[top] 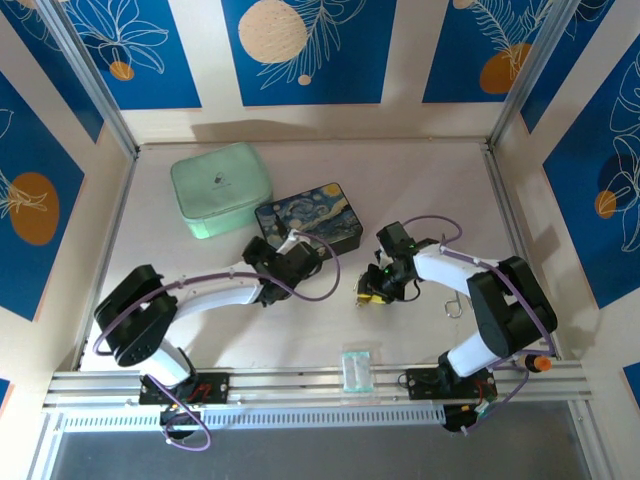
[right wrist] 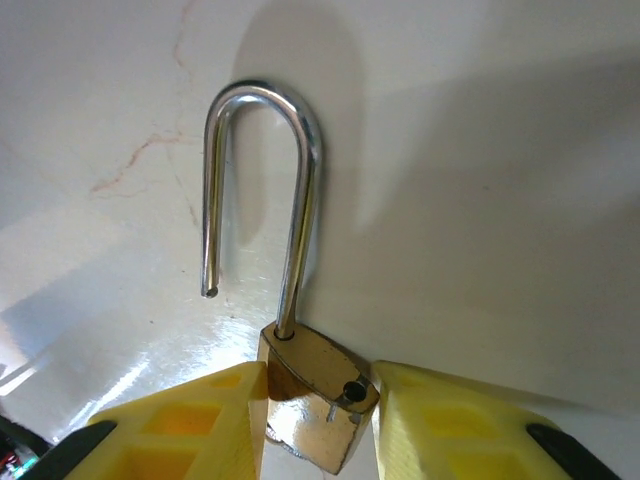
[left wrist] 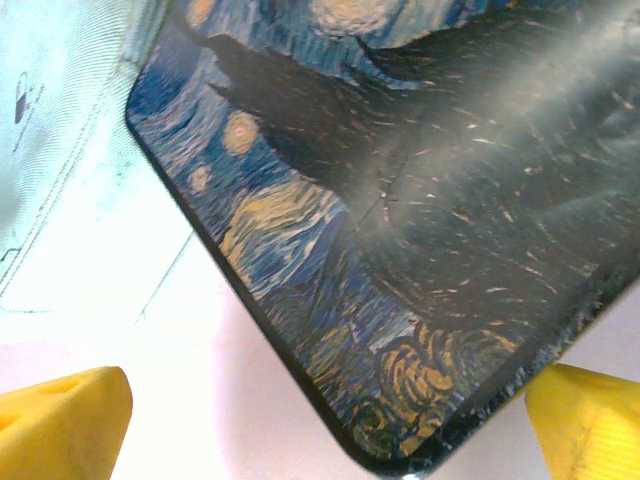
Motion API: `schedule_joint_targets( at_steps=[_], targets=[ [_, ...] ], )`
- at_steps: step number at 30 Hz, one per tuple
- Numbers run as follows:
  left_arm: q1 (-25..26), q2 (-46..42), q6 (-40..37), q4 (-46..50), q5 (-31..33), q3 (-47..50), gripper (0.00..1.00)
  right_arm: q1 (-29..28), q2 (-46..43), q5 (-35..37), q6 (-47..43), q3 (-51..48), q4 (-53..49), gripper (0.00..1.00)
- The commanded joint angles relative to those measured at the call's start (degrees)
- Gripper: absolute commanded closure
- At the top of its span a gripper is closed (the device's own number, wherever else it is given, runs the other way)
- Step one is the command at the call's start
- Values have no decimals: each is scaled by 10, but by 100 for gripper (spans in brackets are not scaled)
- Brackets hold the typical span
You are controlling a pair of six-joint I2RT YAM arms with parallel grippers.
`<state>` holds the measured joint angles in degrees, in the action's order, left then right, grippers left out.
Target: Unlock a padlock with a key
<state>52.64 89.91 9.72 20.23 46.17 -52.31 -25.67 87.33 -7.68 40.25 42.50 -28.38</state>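
From above, the left gripper (top: 303, 243) is seen at the painted box (top: 312, 215), and the right gripper (top: 370, 296) low over the table (top: 300, 340). At the left wrist, the fingers (left wrist: 65, 425) are noted spread, with nothing held. At the right wrist, the padlock (right wrist: 305, 372) is found clamped by its body, one end of the shackle (right wrist: 303, 210) free: unlocking is judged done.

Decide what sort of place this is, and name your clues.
Probably a robot test booth: two arms bolted to a rail, decorated panels walling the table, the right gripper holding a padlock.
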Motion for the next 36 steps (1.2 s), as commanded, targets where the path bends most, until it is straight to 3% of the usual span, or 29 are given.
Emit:
schedule_joint_targets(
  at_steps=[1, 7, 15, 20, 22, 23, 24, 27, 30, 33, 35, 36],
  targets=[
    [-18, -34, 16, -5, 10, 11, 0, -27, 3, 90, -13, 20, -88, 66],
    [-26, -53, 4, -7, 4, 12, 0, -56, -7, 143, -9, 44, -126, 64],
    [-36, -153, 31, -29, -46, 56, 0, -78, -60, 197, -20, 69, -136, 35],
    [-86, -241, 66, -86, -93, 109, 0, -111, -124, 352, -84, 95, -99, 21],
    [-115, -269, 71, -109, -93, 131, 0, -105, -131, 379, -124, 117, -85, 20],
    [-126, -281, 61, -127, -80, 143, 0, -98, -132, 397, -136, 127, -78, 15],
    [-134, -291, 37, -157, -59, 157, 0, -89, -132, 415, -151, 131, -66, 2],
    [-162, -309, -34, -257, -1, 204, 0, -50, -126, 467, -235, 89, 45, 1],
    [-226, -306, -35, -331, -9, 237, 0, 13, -110, 460, -284, 56, 139, 1],
    [-289, -249, -67, -428, -30, 267, 1, 75, -97, 448, -282, 36, 203, 1],
    [-309, -225, -78, -418, -26, 247, 0, 95, -102, 434, -332, -19, 319, 0],
    [-313, -210, -110, -477, -27, 259, 0, 99, -106, 431, -364, -52, 394, 1]
  ],
)
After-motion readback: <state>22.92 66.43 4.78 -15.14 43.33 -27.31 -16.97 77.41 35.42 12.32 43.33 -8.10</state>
